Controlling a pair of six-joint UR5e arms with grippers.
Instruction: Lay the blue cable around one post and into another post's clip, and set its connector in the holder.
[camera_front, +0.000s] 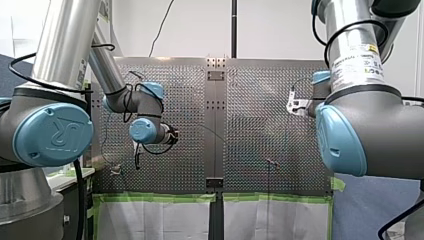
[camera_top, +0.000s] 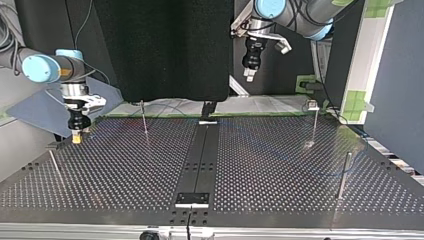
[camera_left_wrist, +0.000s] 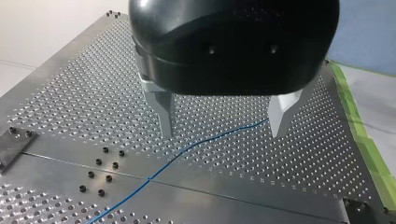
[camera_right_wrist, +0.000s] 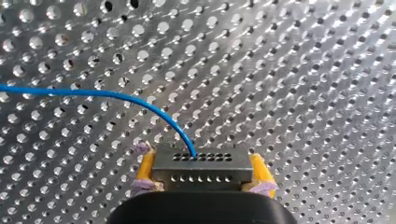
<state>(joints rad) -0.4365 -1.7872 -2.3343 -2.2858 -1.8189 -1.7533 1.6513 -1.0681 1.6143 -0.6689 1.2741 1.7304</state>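
Evidently, the connector (camera_right_wrist: 201, 175) was clamped between the yellow pads (camera_right_wrist: 145, 167) of the right gripper (camera_right_wrist: 203, 163), close over the perforated table (camera_right_wrist: 303, 70), with the blue cable (camera_right_wrist: 93, 92) curving away from it. The left gripper (camera_left_wrist: 222, 133) was spread wide above the cable, not touching it.

A thin blue cable (camera_right_wrist: 116, 95) curves into the dark connector (camera_right_wrist: 201, 164) gripped by my right hand (camera_right_wrist: 201, 171).

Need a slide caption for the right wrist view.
Right claw clamps a dark rectangular connector; its thin blue cable arcs across the perforated metal table.
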